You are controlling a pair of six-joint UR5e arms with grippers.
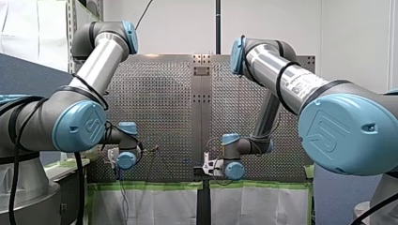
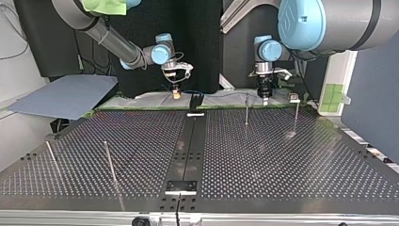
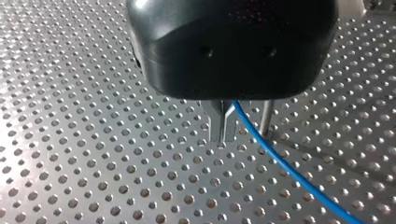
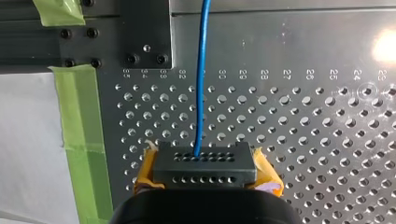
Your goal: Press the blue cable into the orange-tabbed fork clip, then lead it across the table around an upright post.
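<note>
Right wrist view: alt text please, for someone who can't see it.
A blue cable runs straight ahead from my right gripper, which has yellow pads, across the perforated metal table. Green tape lines the table's edge beside the gripper.

The left pincer [image 1: 111, 157] and right pincer [image 1: 209, 167] hang low over the perforated table [image 1: 159, 103].

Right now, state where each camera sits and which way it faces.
Front view: behind and above the arms, facing over the table; my left arm and my right arm show.
Top view: across the table, facing the arms; sides crossed.
Left wrist view: down on the blue cable; left gripper shows.
Right wrist view: down on the table; right gripper shows.
Both wrist views share the blue cable.
</note>
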